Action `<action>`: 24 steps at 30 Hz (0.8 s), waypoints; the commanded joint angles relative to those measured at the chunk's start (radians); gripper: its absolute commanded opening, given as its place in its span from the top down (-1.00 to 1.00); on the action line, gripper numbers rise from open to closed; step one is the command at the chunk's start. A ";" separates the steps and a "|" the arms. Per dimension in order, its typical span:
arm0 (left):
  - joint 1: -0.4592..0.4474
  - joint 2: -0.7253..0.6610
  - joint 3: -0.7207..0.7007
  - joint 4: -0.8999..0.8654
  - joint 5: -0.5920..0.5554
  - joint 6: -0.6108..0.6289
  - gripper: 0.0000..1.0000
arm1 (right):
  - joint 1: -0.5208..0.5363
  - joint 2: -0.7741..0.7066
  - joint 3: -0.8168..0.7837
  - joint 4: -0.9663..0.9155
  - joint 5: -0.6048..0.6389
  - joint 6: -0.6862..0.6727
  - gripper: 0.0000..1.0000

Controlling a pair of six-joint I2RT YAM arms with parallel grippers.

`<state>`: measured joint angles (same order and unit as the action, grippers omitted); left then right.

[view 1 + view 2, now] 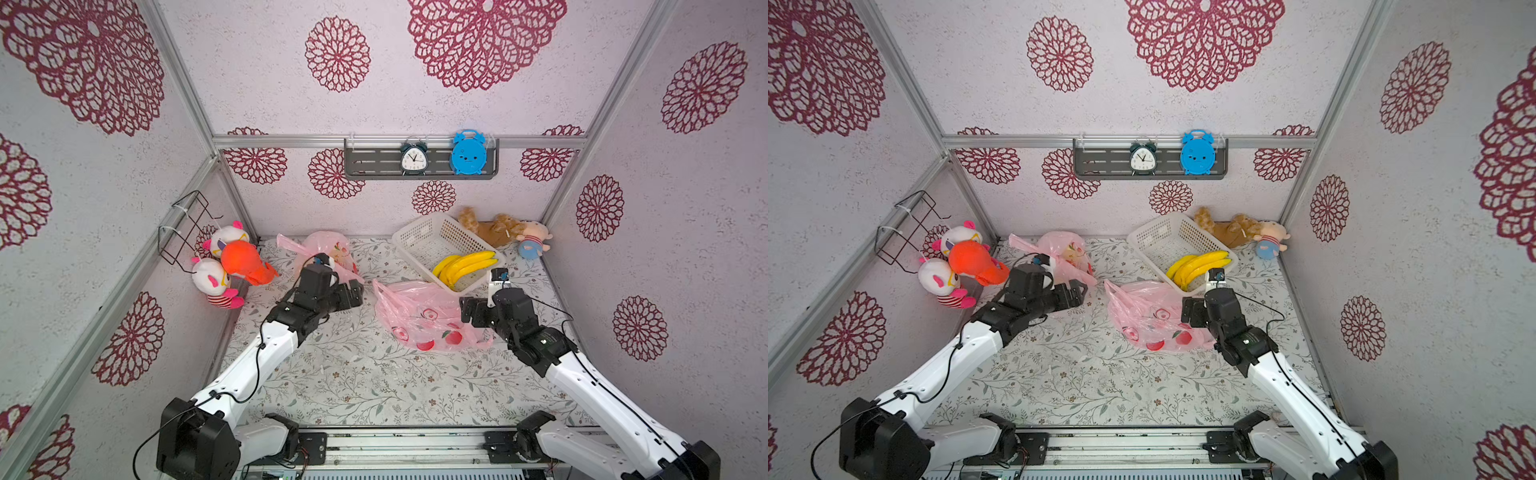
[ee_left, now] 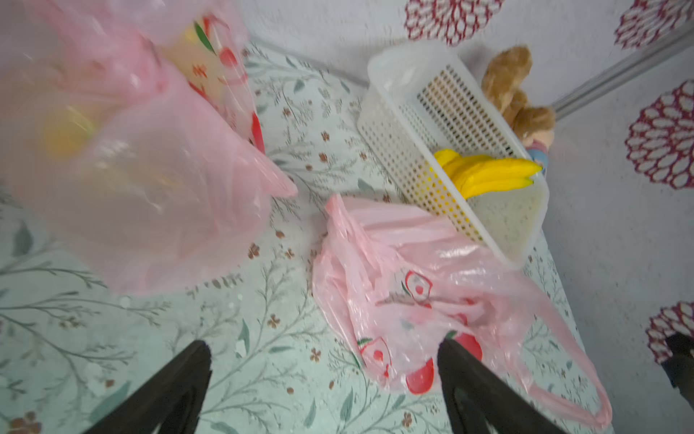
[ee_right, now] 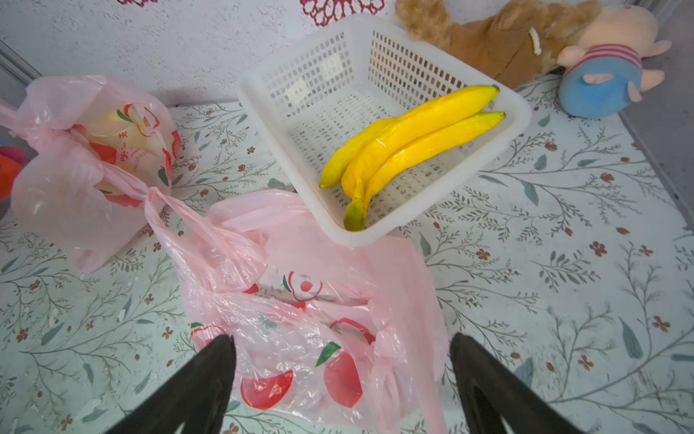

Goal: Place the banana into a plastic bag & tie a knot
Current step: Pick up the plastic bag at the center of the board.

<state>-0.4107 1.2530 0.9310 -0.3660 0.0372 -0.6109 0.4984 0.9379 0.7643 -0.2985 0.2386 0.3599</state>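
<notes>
1. Bananas (image 3: pixel 409 150), a smooth yellow bunch with a green stem, lay in the white perforated plastic basket (image 3: pixel 319 64) near the far right corner of the floral-covered table (image 3: pixel 563 263), not yet bagged.
2. Touching the basket's near corner, a thin, crinkled, translucent pink plastic bag (image 3: pixel 300 300) printed with red apples lay flat. Its loop handles were slack and its mouth was collapsed.
3. Left fingers (image 2: pixel 176 387) stood wide apart and empty just beside the bag's left edge. Right fingers (image 3: pixel 206 379) were likewise spread wide, holding nothing, over its near right part.
4. Opening the bag looked like the step in hand. Each side would do well to pinch a single layer of film near a handle, then draw apart and lift so the mouth faces the basket.
5. Film this slippery would probably bunch or slide, so a low, firm pinch seemed wise.
6. Another pink bag (image 3: pixel 86 169), knotted around pale contents, sat by the far edge.
</notes>
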 commanded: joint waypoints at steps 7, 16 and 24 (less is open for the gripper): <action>-0.036 0.227 -0.132 0.399 0.203 -0.146 -0.95 | -0.001 -0.060 -0.096 -0.010 0.008 0.020 -0.82; -0.021 0.569 0.095 0.478 0.291 -0.107 -0.99 | -0.003 -0.026 -0.114 0.005 0.027 0.009 -0.98; -0.024 0.701 0.211 0.534 0.304 -0.153 -0.35 | -0.003 -0.024 -0.116 -0.027 0.050 0.015 -0.97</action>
<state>-0.4377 1.9274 1.1034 0.1123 0.3126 -0.7532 0.4980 0.9142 0.6437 -0.3149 0.2615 0.3679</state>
